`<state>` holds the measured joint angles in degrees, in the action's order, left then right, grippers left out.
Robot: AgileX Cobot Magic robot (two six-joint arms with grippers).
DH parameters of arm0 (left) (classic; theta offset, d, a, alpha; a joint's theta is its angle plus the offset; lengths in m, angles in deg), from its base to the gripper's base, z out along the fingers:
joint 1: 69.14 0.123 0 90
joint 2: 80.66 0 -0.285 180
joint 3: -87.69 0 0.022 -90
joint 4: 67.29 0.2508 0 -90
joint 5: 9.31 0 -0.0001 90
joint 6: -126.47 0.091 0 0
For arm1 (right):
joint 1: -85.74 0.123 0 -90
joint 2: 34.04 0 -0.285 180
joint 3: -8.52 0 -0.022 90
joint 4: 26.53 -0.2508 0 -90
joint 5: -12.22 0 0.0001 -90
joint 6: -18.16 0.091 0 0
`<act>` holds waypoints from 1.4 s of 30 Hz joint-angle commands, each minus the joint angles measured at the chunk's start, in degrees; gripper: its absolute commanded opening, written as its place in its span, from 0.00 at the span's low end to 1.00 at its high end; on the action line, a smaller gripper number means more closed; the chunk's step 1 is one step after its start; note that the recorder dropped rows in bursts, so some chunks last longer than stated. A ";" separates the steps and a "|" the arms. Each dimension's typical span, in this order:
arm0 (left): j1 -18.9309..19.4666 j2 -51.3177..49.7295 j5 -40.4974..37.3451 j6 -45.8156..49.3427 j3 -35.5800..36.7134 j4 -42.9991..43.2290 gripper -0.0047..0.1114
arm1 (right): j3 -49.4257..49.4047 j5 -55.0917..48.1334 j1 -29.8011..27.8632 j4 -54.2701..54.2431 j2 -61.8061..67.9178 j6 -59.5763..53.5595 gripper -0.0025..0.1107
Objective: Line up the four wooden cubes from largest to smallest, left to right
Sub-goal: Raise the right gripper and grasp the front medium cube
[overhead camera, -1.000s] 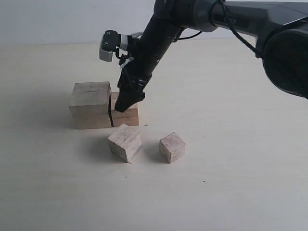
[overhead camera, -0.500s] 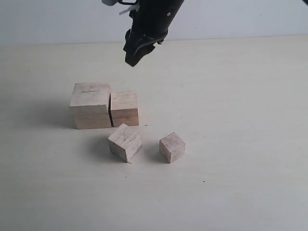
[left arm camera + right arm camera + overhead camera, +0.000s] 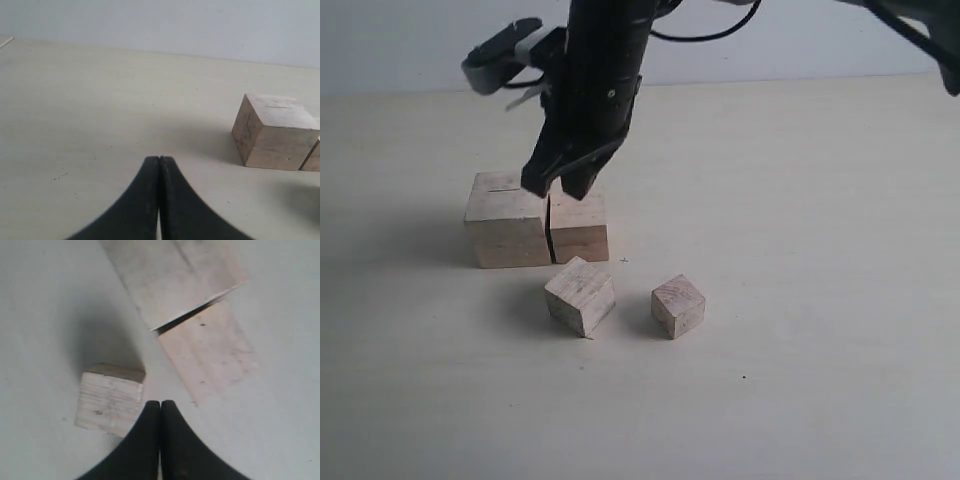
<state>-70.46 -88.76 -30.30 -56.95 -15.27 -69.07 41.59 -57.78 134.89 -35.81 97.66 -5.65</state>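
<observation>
The largest cube point(image 3: 507, 218), with a thin slit on its top, stands at the back left, and the second cube point(image 3: 580, 227) touches its right side. Nearer the front the third cube point(image 3: 580, 296) sits turned at an angle, with the smallest cube point(image 3: 678, 306) to its right. My right gripper point(image 3: 558, 187) hangs shut and empty well above the cubes, nearer the front than the seam between the two back cubes. From the right wrist view I see the largest cube point(image 3: 170, 275), the second point(image 3: 210, 350) and the third point(image 3: 107, 397) below the right gripper point(image 3: 160, 404). My left gripper point(image 3: 159, 159) is shut and empty, well above the table, well apart from the largest cube point(image 3: 275, 130).
The pale table point(image 3: 820, 200) carries only the cubes. The right arm point(image 3: 605, 60) comes down from the top of the exterior view over the back cubes. A sliver of the second cube point(image 3: 314, 157) shows at the edge of the left wrist view.
The right gripper lifted off the second cube, rose high, then came back down a little further left, nearer the front than the seam between the two back cubes. None of the cubes has moved.
</observation>
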 commanded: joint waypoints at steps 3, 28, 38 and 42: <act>0.08 0.31 0.66 0.02 0.17 -0.40 0.04 | -4.46 0.04 3.04 -1.71 -0.72 6.04 0.14; 0.08 0.31 0.66 0.02 0.17 -0.40 0.04 | -10.03 1.56 3.81 0.51 5.21 7.51 0.71; 0.08 0.31 0.66 0.02 0.17 -0.40 0.04 | -9.88 3.24 3.81 3.47 4.88 11.88 0.28; 0.08 0.31 0.66 0.02 0.17 -0.40 0.04 | -9.88 0.04 3.70 3.59 1.37 9.47 0.02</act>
<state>-70.46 -88.76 -30.30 -56.95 -15.27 -69.07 31.77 -55.69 138.54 -32.81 102.19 5.54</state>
